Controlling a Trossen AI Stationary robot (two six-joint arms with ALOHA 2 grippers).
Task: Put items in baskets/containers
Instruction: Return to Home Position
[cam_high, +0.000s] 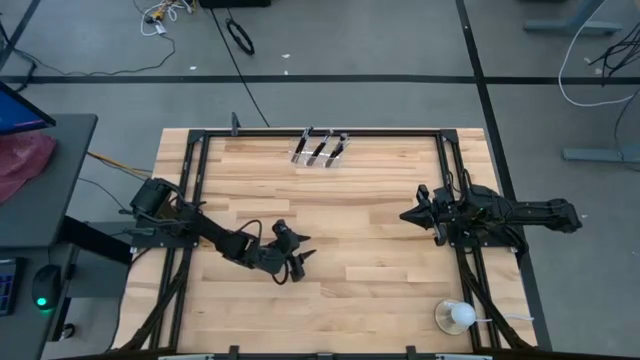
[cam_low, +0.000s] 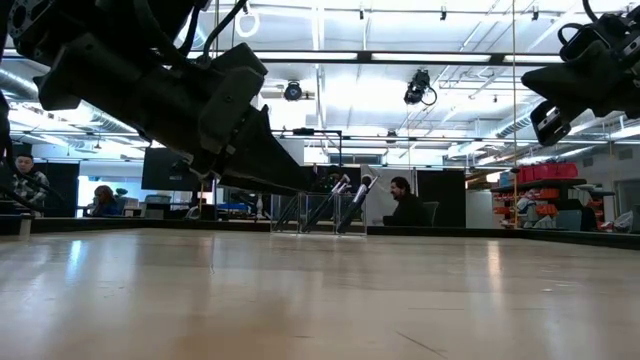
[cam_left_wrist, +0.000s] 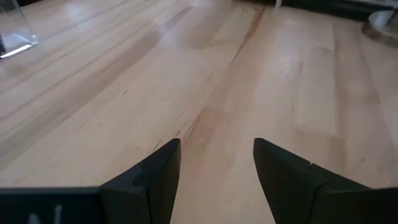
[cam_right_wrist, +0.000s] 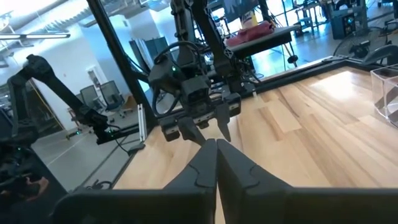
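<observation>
Black makeup brushes (cam_high: 320, 148) stand bunched in the clear holder (cam_high: 318, 160) at the worktop's (cam_high: 360, 290) far edge, seemingly all sorted, so the left gripper (cam_left_wrist: 216, 146), jaws open and empty, and the right gripper (cam_right_wrist: 216, 144), jaws closed on nothing, hover well apart from it.

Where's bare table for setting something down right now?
Widest bare patch: mid-table, bordered by the clear organizer at the far edge, the left gripper and the right gripper. Also free: near edge between the left gripper and the white round object. Crowded only at those.
</observation>
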